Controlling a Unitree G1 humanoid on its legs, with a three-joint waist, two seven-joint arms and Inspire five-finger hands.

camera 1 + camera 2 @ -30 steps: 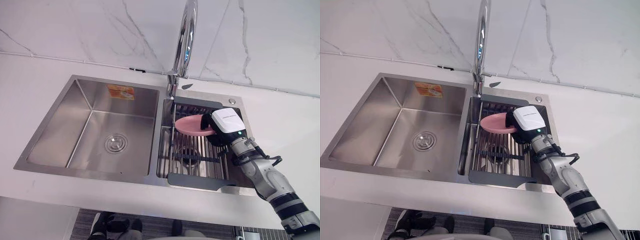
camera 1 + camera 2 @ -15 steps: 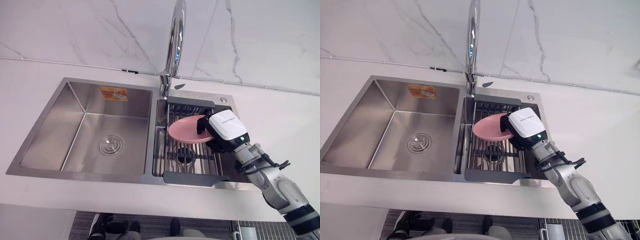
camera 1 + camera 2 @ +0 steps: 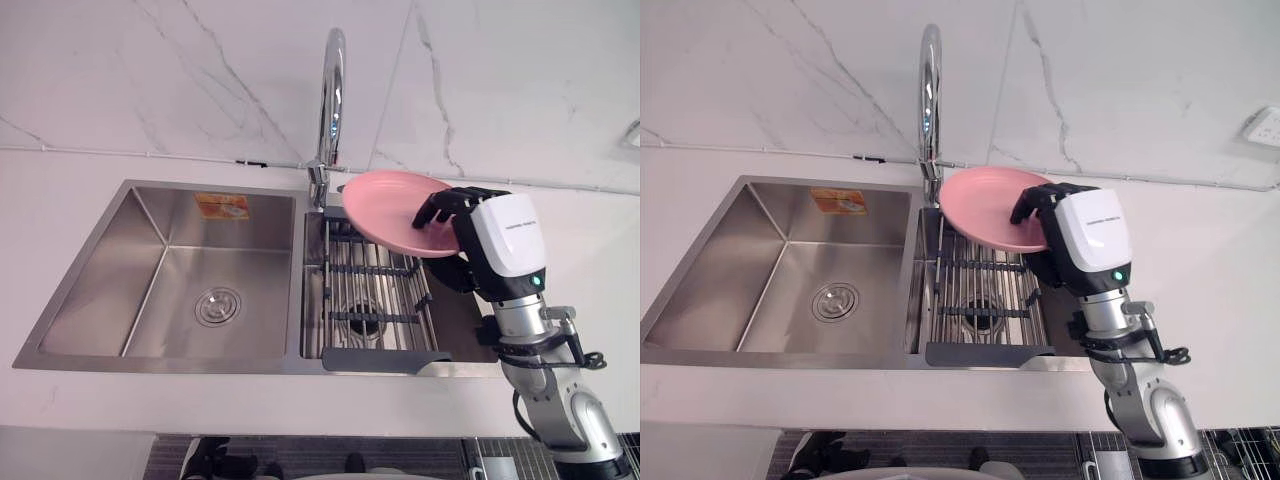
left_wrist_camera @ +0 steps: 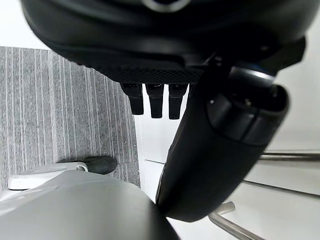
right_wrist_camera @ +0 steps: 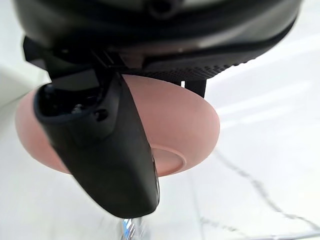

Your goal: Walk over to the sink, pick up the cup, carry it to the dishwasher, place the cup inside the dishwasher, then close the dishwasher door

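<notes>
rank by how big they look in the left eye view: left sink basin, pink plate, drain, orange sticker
1. left sink basin
2. pink plate, held up nearer the camera, so it may look bigger than it is
3. drain and orange sticker: about alike, not ranked

Sink tally.
You see one plate point(image 3: 392, 208) at 2 o'clock, one tap point(image 3: 331, 90) at 12, two basins point(image 3: 160, 285), one rack point(image 3: 375, 292) at 5.

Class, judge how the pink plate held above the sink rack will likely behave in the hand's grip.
The pink plate shows no sag though held by one edge, so it is probably stiff. Its surface looks smooth, so it may slip in the right hand. Held above the sink rack, it could chip if dropped.
</notes>
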